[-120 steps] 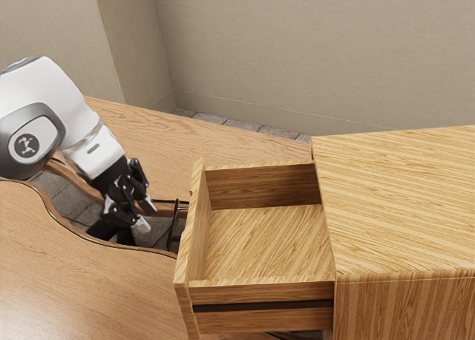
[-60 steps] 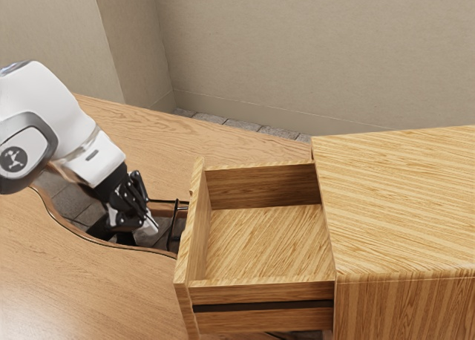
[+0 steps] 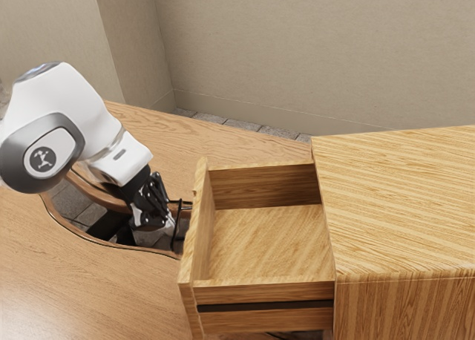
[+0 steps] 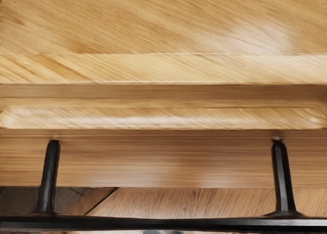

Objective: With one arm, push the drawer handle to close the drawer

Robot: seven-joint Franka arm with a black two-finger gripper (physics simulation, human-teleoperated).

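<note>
gripper: the gripper is closed to a narrow setting, its two fingers side by side; nothing is clamped between them.
fingertips: in the wrist view, the pale fingertips are set close together at the outer side of the handle; whether they touch the bar cannot be told.
handle: black, mounted on the drawer front; the bar runs lengthwise along the front and stands off from it.
drawer: the drawer extends from the cabinet and is open, with its inner bottom exposed.
wrist view detail: two black posts, one post and a second post, join the bar to the front; a raised wooden strip runs above the post mounts.
exterior view detail: the drawer's inner walls, the dark groove along its outer side, and the arm tilted down toward the handle from the exterior view's left.
table: the wooden table has a curved cutout edge beneath the gripper.
background: floor tiles lie beyond the table, with a plain beige wall behind them.
</note>
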